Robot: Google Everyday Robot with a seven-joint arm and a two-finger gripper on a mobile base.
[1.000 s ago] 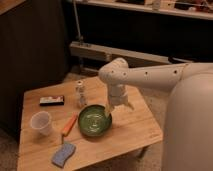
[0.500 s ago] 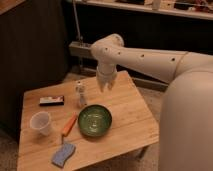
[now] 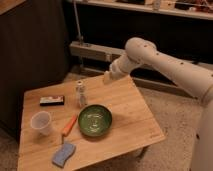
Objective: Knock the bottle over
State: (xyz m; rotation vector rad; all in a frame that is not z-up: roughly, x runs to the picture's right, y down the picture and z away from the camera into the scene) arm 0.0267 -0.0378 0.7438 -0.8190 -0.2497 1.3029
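The gripper (image 3: 106, 76) had swung away from over the green bowl (image 3: 95, 120). It hung by the far edge of the wooden table (image 3: 131, 116), to the right of the bottle (image 3: 81, 93) and apart from it. The bottle stood upright just beyond the bowl, so I judged the knock was yet to come. The gripper showed only as a pale stub; open or closed, I could not tell.

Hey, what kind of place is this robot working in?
Probably a lab or workshop: a small wooden table set with props like the bottle and green bowl, a shelf behind, speckled floor. The claw hovers over the table's far edge.
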